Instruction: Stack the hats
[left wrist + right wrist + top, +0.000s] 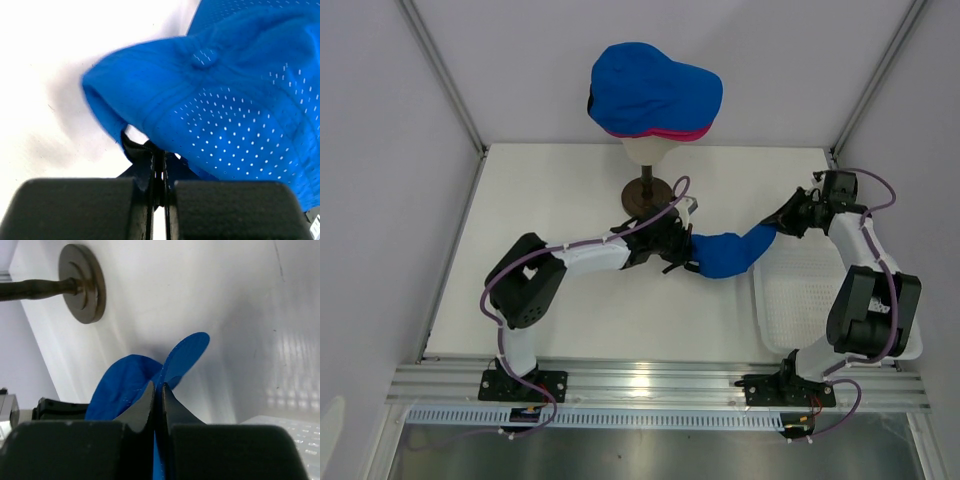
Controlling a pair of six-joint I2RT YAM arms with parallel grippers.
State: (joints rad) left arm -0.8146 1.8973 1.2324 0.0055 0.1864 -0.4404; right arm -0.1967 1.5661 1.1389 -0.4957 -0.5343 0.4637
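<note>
While one blue cap [655,85] covers the pink cap [665,134] on the head [645,150], another blue cap [730,252] hangs over the table [570,320], unstacked. Left wrist: left claw [159,165] clamped tight on its rear edge. Right wrist: right claw [157,390] clamped on its brim.

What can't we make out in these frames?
- Pink hat: top view, only a sliver shows; top blue hat covers it.
- Mannequin head: top view, mostly under both; out of both wrist views.
- Held blue hat: left wrist view, cut off by right edge.
- Basket: top view, partly under right arm.
</note>
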